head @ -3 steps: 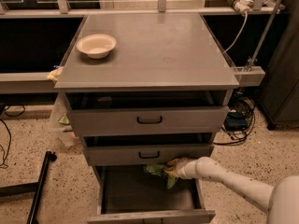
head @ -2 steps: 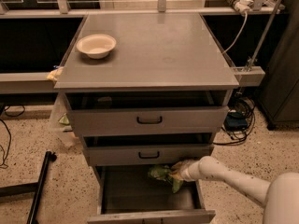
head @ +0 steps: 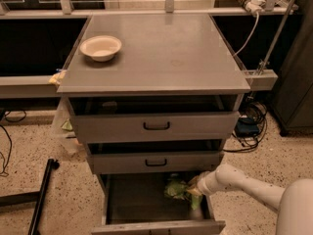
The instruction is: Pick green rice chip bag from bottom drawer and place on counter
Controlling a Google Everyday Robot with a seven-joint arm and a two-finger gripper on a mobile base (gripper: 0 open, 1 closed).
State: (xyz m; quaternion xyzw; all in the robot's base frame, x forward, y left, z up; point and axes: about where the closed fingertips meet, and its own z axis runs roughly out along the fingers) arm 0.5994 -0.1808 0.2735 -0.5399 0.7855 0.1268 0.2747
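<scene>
The green rice chip bag (head: 176, 189), crumpled and light green, is inside the open bottom drawer (head: 142, 207), near its back right under the middle drawer. My gripper (head: 191, 190) reaches in from the right on a white arm and is right against the bag. The counter (head: 161, 53) is the wide grey top of the cabinet, above all three drawers.
A white bowl (head: 100, 47) sits on the counter's back left. The top drawer (head: 156, 126) and middle drawer (head: 155, 162) are partly pulled out above the bottom one. A black stand leg (head: 41, 195) lies on the floor at left. Cables (head: 249, 126) hang at right.
The arm has drawn back slightly to the right inside the bottom drawer, and the green bag has shifted with it toward the gripper.
</scene>
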